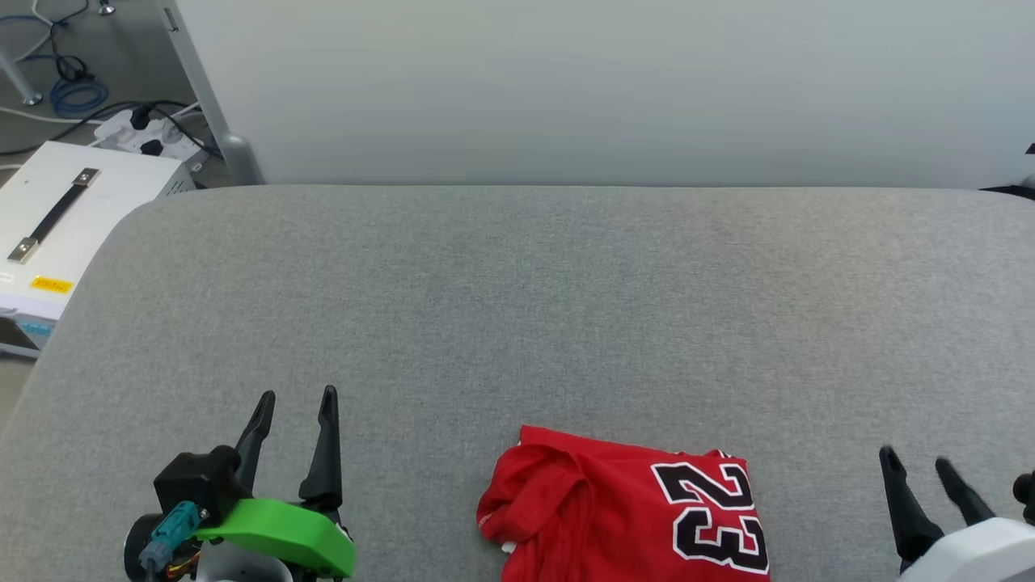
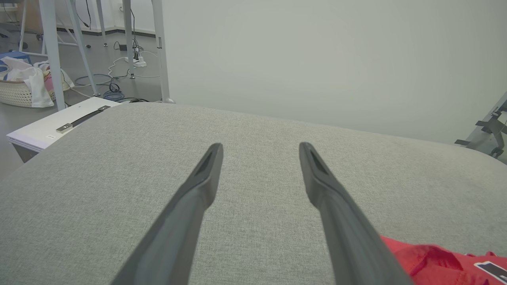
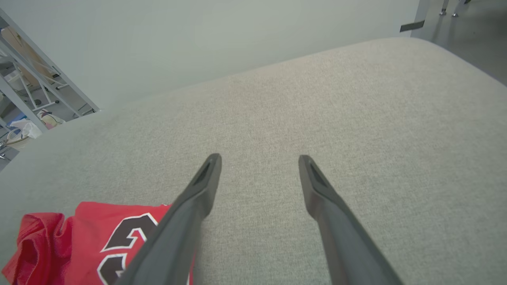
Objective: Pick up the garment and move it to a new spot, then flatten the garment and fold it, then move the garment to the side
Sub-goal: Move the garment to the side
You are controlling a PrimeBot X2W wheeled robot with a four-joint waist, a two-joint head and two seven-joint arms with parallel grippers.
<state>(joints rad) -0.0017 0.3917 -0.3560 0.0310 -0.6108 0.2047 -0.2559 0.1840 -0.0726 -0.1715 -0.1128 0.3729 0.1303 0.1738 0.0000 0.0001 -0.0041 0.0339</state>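
Note:
The garment is a red jersey folded into a compact bundle at the near middle of the grey padded table, black white-outlined "23" facing up. Its left part is bunched. My left gripper stands open to the garment's left, nothing between its fingers. My right gripper stands open to the garment's right, also holding nothing. In the left wrist view the left gripper hovers over bare cloth, the garment at the lower right. In the right wrist view the right gripper is open, the garment at the lower left.
A pale wall panel rises behind the table's far edge. A white box with a black strap handle stands off the table's left corner, with cables and a power strip on the floor beyond. A basket of cloths sits far left.

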